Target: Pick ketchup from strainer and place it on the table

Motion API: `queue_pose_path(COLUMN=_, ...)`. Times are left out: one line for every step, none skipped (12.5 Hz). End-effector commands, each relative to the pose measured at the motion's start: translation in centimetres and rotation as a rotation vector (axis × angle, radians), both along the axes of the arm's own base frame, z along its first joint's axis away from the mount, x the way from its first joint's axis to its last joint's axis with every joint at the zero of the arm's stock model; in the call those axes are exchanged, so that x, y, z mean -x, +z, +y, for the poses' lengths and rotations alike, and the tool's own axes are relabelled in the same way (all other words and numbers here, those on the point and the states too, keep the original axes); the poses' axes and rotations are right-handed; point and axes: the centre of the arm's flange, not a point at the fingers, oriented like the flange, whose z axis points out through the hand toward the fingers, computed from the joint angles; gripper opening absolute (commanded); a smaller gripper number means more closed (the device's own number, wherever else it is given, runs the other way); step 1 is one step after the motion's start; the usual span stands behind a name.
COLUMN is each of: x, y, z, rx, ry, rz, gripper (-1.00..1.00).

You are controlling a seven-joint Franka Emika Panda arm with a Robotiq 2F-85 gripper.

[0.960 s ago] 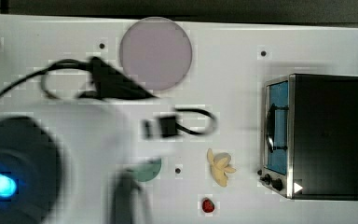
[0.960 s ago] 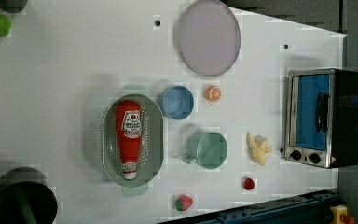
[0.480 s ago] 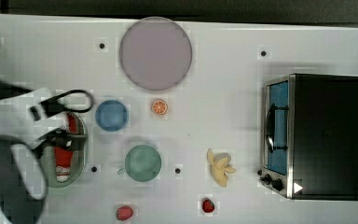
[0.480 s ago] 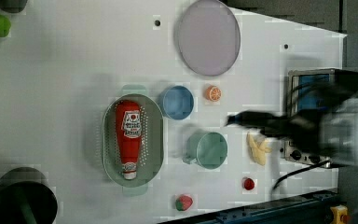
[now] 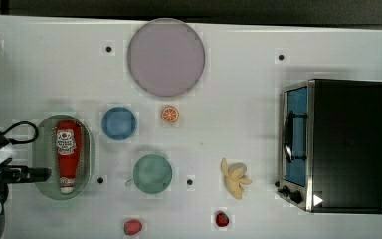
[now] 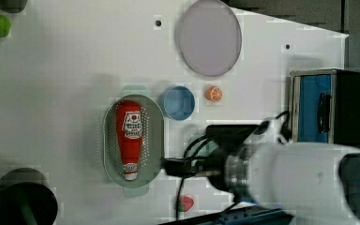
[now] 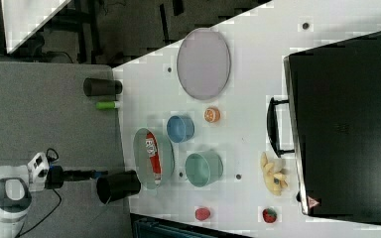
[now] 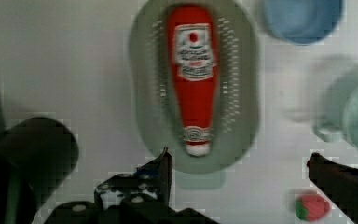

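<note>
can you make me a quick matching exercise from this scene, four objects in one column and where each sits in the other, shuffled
Things:
1. ketchup
2. orange slice
3. banana
4. lilac plate

Places, by the top view:
A. on the table between the teal cup and the toaster oven
B. lying inside the strainer
C. near the table's top edge, above the orange slice
D. just right of the blue bowl

Pairs: 1-B, 2-D, 3-A, 4-C

Top, left and right views: high overhead, distant, all sharing the table (image 5: 40,69). Wrist view: close above the strainer (image 8: 242,93).
</note>
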Motion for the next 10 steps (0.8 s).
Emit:
queue_pose_path(x=-1.5, y=-4.9, z=-1.0, rx=-0.009, ry=-0.041, rz=-0.014, gripper=1.00)
queue_pose_path(x=-1.5, y=-6.5, z=-0.9, rx=-0.010, ry=-0.022, rz=-0.033, gripper=1.00)
queue_pose_path(x=-1.5, y=-8.2, z=-0.8, rx=-0.016, ry=-0.005, rz=-0.046, gripper=1.00)
queue_pose_path(x=-1.5, y=-9.9, z=-0.9, rx=-0.025, ry=0.007, rz=-0.052, gripper=1.00)
queue_pose_path(x=-1.5, y=-11.5, z=-0.9, rx=-0.037, ry=0.018, rz=-0.055, gripper=1.00)
queue_pose_path(x=-1.6, y=-12.9, z=-0.9, rx=-0.055, ry=0.025, rz=-0.058, gripper=1.00)
queue_pose_path(x=-1.7, y=-14.2, z=-0.7, rx=-0.076, ry=0.020, rz=-0.059, gripper=1.00)
queue_pose_path(x=-1.8, y=-15.5, z=-0.6, rx=-0.093, ry=-0.002, rz=-0.055, gripper=1.00)
queue_pose_path(x=-1.8, y=-16.6, z=-0.4, rx=-0.102, ry=-0.023, rz=-0.052, gripper=1.00)
queue_pose_path(x=-1.7, y=-17.8, z=-0.3, rx=-0.104, ry=-0.035, rz=-0.047, gripper=1.00)
